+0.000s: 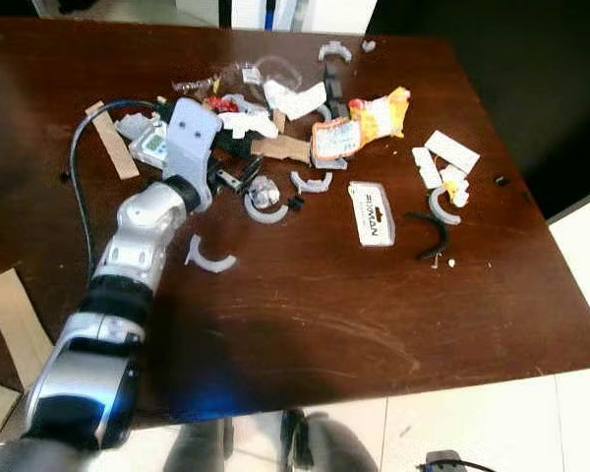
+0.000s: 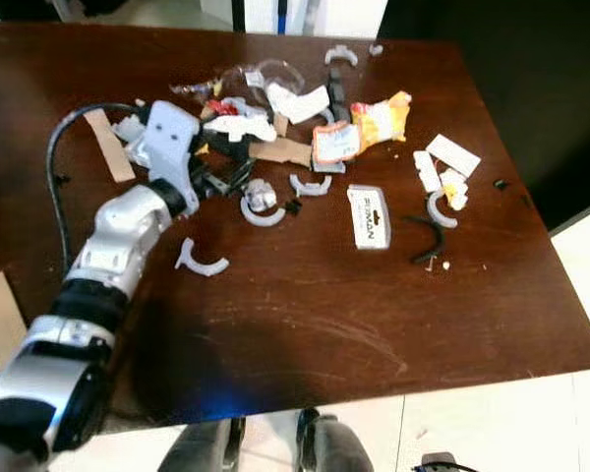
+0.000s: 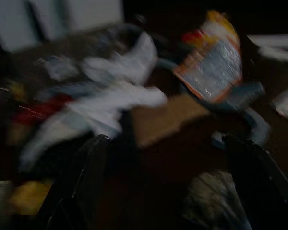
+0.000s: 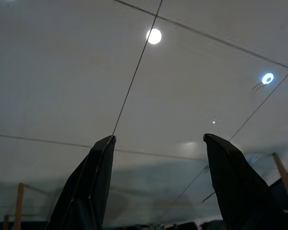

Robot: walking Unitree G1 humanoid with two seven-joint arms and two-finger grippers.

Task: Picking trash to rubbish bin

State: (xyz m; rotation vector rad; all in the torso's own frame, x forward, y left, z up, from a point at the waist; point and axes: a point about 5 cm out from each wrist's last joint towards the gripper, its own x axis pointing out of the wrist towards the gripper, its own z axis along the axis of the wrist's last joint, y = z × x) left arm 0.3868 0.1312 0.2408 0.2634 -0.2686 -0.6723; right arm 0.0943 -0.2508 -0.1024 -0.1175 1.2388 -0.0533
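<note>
I'm looking down on the dark wooden table point(image 1: 305, 315), and the trash is strewn across its far half: white paper scraps point(image 1: 297, 101), a brown cardboard piece point(image 1: 283, 148), an orange-and-yellow snack wrapper point(image 1: 359, 126), a white label card point(image 1: 371, 213), and grey plastic arcs, one lying alone nearer me point(image 1: 209, 259). No rubbish bin anywhere on my screens.

My left arm is stretched out over the near-left edge of the pile, left gripper point(image 1: 238, 175) low at the clutter beside the crumpled grey wad point(image 1: 265, 191). Through the left wrist camera, blurred, the two black fingers point(image 3: 89, 167) stand spread with nothing between them, cardboard and white paper just ahead.

So I judge this the reach-and-pick step, grasp not yet made. Next I need to settle on one piece, probably the cardboard or the wad, and close cleanly without dragging neighbours.

Right gripper point(image 4: 158, 182) points at the floor, fingers apart, idle.
</note>
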